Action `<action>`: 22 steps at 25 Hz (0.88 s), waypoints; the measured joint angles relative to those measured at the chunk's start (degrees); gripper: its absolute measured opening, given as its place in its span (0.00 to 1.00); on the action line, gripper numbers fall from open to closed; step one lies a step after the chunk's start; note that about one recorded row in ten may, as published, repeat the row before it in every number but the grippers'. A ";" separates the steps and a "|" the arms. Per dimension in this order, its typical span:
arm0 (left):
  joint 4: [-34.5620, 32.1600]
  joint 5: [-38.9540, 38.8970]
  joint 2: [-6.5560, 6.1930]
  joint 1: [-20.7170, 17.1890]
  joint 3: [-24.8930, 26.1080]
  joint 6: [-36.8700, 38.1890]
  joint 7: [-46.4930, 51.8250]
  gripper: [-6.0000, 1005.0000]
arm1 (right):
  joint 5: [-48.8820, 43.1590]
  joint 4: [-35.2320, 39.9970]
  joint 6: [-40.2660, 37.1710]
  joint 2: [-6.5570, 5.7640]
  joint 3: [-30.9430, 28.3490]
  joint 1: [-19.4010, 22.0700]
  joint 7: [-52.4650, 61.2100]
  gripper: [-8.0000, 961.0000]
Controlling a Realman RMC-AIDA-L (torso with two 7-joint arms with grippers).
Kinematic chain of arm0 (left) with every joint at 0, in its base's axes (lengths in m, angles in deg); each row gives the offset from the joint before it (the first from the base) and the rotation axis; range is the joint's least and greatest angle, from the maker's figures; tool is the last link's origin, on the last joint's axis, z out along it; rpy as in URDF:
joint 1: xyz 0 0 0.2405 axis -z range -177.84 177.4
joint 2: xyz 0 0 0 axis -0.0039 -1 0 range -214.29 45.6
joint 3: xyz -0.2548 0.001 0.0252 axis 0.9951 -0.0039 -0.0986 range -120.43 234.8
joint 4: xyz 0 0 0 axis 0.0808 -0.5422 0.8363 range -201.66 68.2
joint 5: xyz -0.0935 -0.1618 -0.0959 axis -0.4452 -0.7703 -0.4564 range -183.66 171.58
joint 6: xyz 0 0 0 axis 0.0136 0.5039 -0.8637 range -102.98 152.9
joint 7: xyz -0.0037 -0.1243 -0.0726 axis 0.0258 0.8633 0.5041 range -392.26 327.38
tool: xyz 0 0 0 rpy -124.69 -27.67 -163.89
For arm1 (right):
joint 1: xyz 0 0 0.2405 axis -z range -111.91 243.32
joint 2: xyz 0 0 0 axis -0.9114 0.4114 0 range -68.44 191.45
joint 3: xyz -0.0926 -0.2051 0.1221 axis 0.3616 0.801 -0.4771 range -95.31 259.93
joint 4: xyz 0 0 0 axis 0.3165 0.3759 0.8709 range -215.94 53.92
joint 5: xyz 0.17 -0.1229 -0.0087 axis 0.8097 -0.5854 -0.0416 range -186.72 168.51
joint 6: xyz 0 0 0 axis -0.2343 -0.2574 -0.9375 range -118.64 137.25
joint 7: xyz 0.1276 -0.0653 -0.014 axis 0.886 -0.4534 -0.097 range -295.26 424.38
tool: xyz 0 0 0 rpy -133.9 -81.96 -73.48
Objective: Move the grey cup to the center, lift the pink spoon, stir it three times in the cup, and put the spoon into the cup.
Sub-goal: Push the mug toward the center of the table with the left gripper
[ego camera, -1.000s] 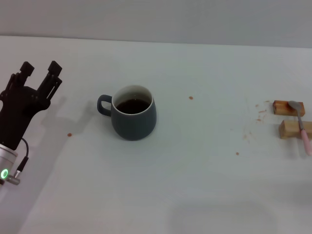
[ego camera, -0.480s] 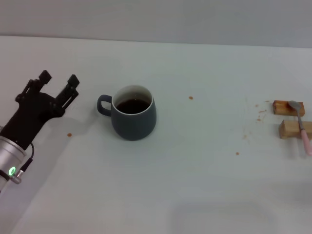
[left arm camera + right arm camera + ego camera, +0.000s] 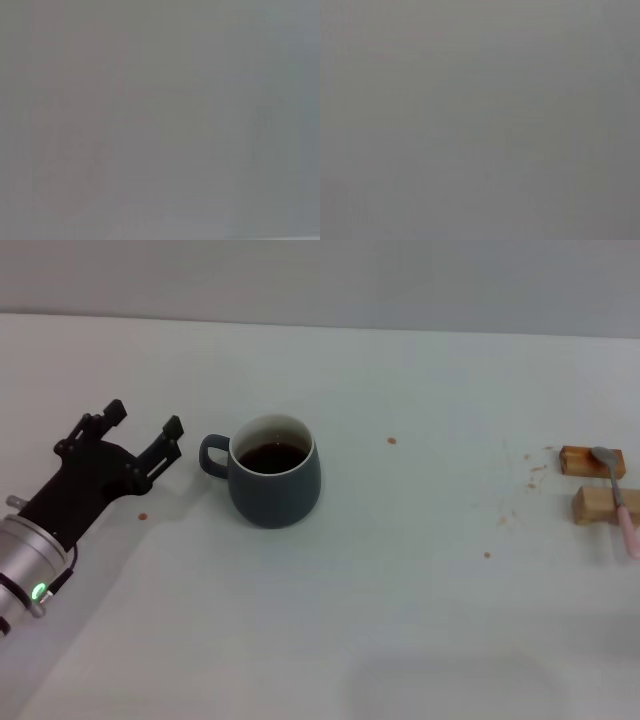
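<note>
The grey cup (image 3: pixel 274 475) stands upright on the white table, left of the middle, with dark brown liquid inside and its loop handle (image 3: pixel 212 455) pointing left. My left gripper (image 3: pixel 144 419) is open, a short way left of the handle and not touching it. The pink spoon (image 3: pixel 618 498) lies across two small wooden blocks at the far right edge, bowl toward the back, pink handle toward the front. My right gripper is out of view. Both wrist views show only flat grey.
Two small wooden blocks (image 3: pixel 592 461) (image 3: pixel 604 505) hold the spoon at the far right. Small reddish specks dot the table (image 3: pixel 420 580) near the blocks, by the cup and right of the cup.
My left gripper has moved right and a little down toward the cup's handle, staying open. The cup and spoon have not moved.
</note>
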State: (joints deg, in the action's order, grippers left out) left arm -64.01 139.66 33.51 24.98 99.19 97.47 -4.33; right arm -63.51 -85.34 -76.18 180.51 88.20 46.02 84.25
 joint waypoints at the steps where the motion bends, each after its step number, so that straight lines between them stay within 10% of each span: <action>1: 0.00 0.00 0.00 0.00 0.00 0.00 0.00 0.81 | 0.00 0.07 0.00 0.00 0.00 0.00 0.00 0.74; 22: 1.28 2.76 0.25 2.05 0.59 -7.98 -4.05 0.81 | 0.09 5.83 -0.83 -0.18 -3.61 4.53 2.55 0.74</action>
State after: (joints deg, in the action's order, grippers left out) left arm -62.73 142.42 33.76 27.03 99.78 89.49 -8.38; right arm -63.42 -79.51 -77.01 180.33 84.59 50.55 86.80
